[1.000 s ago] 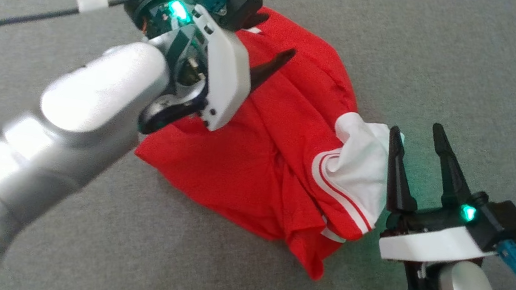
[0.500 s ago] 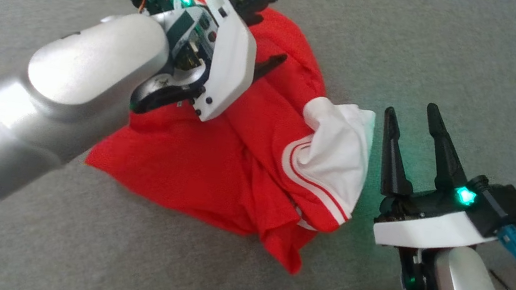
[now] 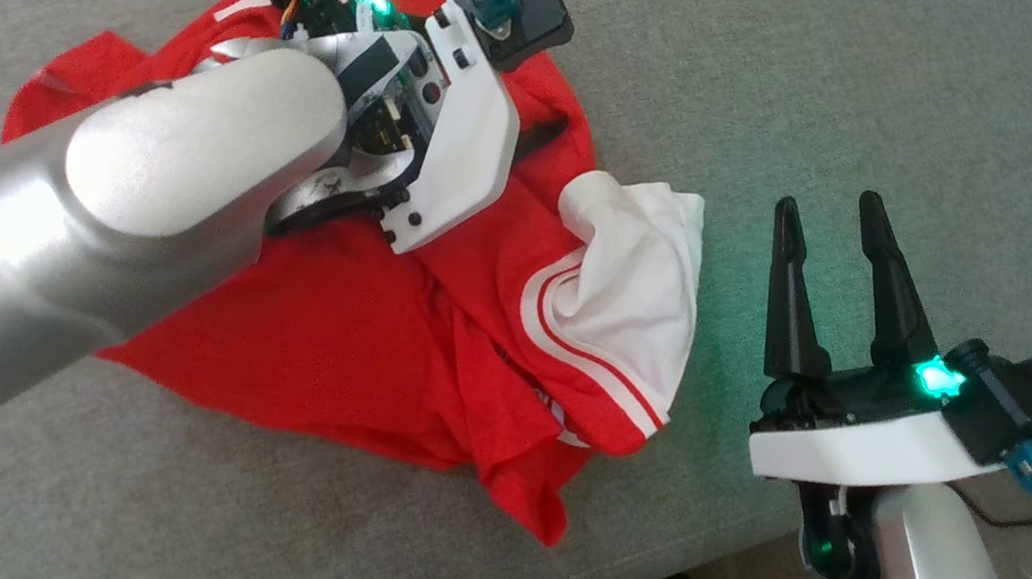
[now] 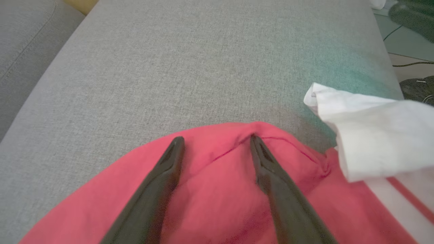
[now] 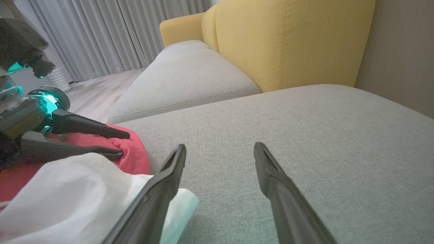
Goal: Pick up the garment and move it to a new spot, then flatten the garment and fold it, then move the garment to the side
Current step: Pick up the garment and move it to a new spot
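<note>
Head view: the red garment (image 3: 346, 347) lies crumpled on the sofa cushion (image 3: 906, 102), left gripper (image 3: 549, 128) over it, right gripper (image 3: 826, 204) just beside it. Left wrist view: fingers (image 4: 162, 176) spread wide, empty, tips perhaps touching the garment. Right wrist view: fingers (image 5: 161, 189) wide apart, holding nothing.

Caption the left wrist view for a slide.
Open left gripper over the crumpled red garment on a grey sofa cushion, its white section at right.

one red-and-white garment (image 3: 346, 347), two hands (left hand (image 4: 215, 137), right hand (image 3: 825, 200)), two grey sofa cushions (image 5: 305, 135) (image 5: 183, 78)
</note>
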`<state>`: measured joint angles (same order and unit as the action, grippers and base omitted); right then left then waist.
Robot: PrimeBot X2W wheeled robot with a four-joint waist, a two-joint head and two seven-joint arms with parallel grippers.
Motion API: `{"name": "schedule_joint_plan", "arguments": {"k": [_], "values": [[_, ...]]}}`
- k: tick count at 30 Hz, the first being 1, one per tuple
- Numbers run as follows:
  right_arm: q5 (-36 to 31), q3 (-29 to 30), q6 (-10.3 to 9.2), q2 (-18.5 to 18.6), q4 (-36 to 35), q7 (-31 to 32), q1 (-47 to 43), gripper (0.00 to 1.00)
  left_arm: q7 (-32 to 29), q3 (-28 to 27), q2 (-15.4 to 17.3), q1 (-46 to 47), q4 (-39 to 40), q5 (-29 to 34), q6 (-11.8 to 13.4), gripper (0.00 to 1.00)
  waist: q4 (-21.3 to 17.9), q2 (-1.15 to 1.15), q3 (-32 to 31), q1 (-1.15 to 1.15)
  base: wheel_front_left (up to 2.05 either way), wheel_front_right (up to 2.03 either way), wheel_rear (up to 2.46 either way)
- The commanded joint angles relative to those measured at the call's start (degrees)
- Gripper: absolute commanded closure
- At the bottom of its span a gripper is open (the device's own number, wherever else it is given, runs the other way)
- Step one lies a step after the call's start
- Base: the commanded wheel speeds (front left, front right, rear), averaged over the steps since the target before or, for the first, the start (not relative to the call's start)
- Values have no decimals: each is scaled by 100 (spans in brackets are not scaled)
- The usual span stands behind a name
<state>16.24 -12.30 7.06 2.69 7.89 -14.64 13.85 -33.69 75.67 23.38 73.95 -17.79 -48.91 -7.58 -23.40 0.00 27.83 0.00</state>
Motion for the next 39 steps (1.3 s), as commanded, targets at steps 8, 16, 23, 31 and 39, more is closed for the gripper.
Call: {"name": "schedule_joint_plan", "arguments": {"k": [8, 16, 23, 31, 39], "values": [[148, -92, 43, 19, -221, -36, 159, 0, 301, -232, 103, 153, 378, 470, 9, 100, -121, 0, 85, 0, 0, 0, 0], [-210, 34, 43, 19, -153, -36, -48, 0, 1982, -232, -9, 459, 277, 242, 9, 100, 220, 0, -586, 0, 0, 0, 0], [-590, 117, 43, 19, -76, -36, -330, 0, 3355, -426, 27, 1119, -476, -533, 9, 100, 720, 0, -1347, 0, 0, 0, 0], [-826, 166, 43, 29, 2, -36, -689, 0, 4164, -921, 477, 1449, -967, -911, 9, 100, 1358, 0, -1852, 0, 0, 0, 0], [-885, 186, 43, 117, -15, -36, -912, 0, 4446, -1234, 1110, 1586, -1308, -936, 60, 100, 2235, 0, -2082, 0, 0, 0, 0]]}}
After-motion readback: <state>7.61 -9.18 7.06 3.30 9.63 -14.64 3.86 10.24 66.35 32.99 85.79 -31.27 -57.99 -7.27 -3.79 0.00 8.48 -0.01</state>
